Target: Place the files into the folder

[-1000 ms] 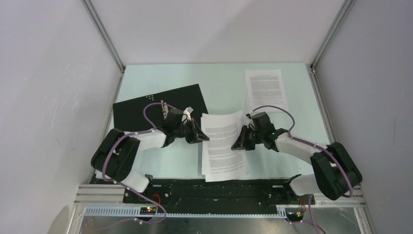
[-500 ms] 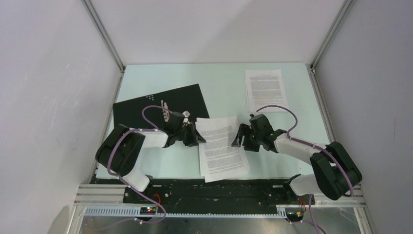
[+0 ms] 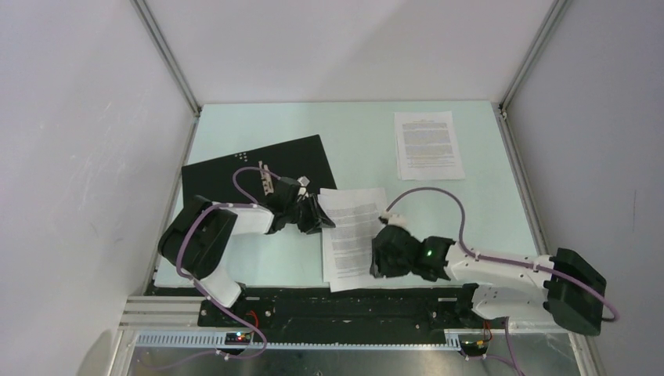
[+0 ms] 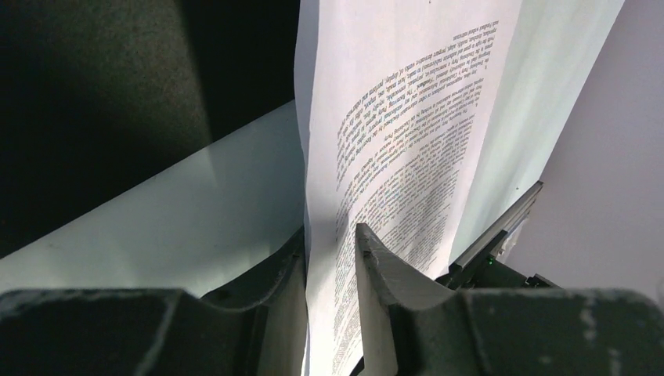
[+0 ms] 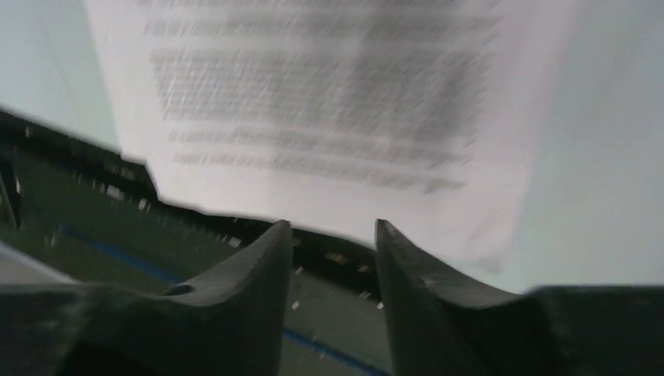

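The folder [image 3: 227, 176] lies at the left and shows black [image 4: 117, 102], with small white dots near its far edge. One of the files [image 3: 352, 227] lies flat on the table in the middle. Its left edge [image 4: 407, 102] stands between the parted fingers of my left gripper [image 3: 319, 218] [image 4: 330, 239]: it rests against one finger, and a gap shows at the other. My right gripper [image 3: 381, 262] [image 5: 333, 227] is open and empty above this sheet's near edge [image 5: 329, 102]; that view is blurred. A second printed sheet [image 3: 427, 145] lies at the far right.
A black rail [image 3: 352, 301] [image 5: 78, 211] runs along the table's near edge, just below the sheet. White walls with metal posts close in the pale green table [image 3: 352, 129] on three sides.
My right gripper let go of the sheet's right edge and swung back toward the near edge. The sheet dropped flat. My left jaws have parted round its left edge.
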You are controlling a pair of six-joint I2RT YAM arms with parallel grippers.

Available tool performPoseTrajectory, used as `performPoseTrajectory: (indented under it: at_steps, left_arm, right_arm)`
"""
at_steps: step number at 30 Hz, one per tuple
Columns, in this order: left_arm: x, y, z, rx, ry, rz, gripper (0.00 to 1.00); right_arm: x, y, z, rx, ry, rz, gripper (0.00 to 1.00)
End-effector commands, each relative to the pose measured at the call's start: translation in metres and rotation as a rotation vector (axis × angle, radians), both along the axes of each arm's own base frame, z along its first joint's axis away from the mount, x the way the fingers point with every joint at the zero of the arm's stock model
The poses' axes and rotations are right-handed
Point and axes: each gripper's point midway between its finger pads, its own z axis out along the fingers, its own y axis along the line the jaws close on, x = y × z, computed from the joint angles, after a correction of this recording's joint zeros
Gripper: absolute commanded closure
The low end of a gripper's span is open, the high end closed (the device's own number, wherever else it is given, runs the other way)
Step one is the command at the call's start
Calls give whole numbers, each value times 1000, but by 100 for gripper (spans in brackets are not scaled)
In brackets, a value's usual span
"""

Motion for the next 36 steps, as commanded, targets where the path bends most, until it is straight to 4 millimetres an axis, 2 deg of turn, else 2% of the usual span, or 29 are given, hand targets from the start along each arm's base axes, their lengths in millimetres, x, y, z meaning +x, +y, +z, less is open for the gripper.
performPoseTrajectory:
  at_steps: [1, 3, 4, 5, 8, 12, 18, 24, 36]
  left_arm:
    - [-11, 11, -26, 93, 79, 9, 66]
    - [-14, 12, -29, 99, 97, 6, 66]
    - [-16, 12, -31, 103, 109, 5, 66]
    - [-17, 12, -31, 103, 116, 7, 66]
    - [-24, 13, -34, 95, 156, 10, 66]
    - [-31, 14, -37, 85, 206, 47, 68]
    - [-35, 17, -36, 80, 229, 91, 67]
    - [-35, 13, -33, 74, 223, 81, 65]
    - [-40, 9, -38, 97, 220, 61, 58]
  right_arm:
    - [-41, 23, -10, 2, 45, 21, 59]
    - [-62, 43, -16, 21, 52, 78, 69]
    - [-64, 54, -15, 54, 48, 84, 71]
    - [-71, 58, -22, 41, 59, 96, 74]
    - [-73, 76, -23, 61, 35, 108, 75]
    - [-78, 87, -32, 62, 27, 115, 76]
    - [-75, 92, -39, 62, -5, 68, 76]
    - [-68, 98, -38, 80, -51, 37, 76]
    - [-58, 110, -25, 98, -108, 62, 76]
